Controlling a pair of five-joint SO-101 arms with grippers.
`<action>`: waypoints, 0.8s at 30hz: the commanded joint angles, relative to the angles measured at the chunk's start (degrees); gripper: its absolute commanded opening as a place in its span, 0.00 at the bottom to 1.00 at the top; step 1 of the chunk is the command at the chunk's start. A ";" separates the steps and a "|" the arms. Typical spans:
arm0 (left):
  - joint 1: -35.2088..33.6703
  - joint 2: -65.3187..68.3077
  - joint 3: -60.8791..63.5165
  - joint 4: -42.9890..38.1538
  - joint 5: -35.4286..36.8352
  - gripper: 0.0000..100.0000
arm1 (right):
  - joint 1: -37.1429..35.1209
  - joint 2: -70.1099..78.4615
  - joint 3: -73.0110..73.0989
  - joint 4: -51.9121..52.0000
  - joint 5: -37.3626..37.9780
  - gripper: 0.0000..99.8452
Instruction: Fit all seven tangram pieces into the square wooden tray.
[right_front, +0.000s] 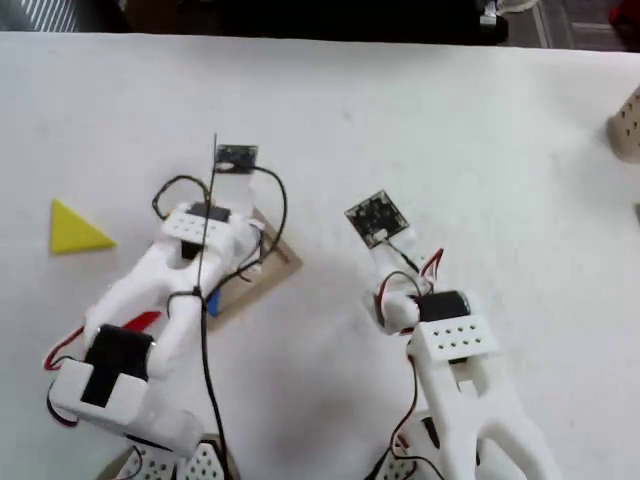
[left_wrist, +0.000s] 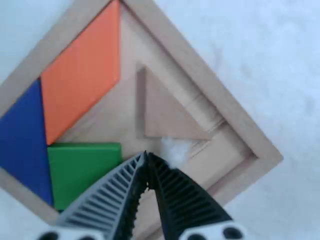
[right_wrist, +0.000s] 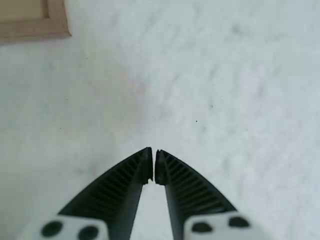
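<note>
Tray (right_front: 287, 260) — yellow triangle (right_front: 75, 230) well apart

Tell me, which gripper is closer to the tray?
Left. The left gripper hangs right over the tray; the right gripper is over bare table beside it.

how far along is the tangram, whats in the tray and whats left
Done: the orange piece, blue piece, green piece and a wood-coloured triangle lie in the tray. In hand: nothing; the left pincer is shut above the tray, the right pincer shut above the table. Left: the yellow triangle lies out on the table, and part of the tray floor is bare.
</note>
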 joint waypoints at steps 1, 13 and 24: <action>-1.45 -0.66 -2.20 2.37 -0.26 0.02 | -0.22 -0.57 -0.26 -0.92 0.09 0.02; 0.66 -10.33 4.57 -4.66 -0.18 0.02 | -0.22 -0.57 -0.26 -1.01 0.09 0.02; -3.03 1.71 -6.24 -1.85 0.35 0.02 | -0.13 -0.57 -0.26 -0.92 0.09 0.02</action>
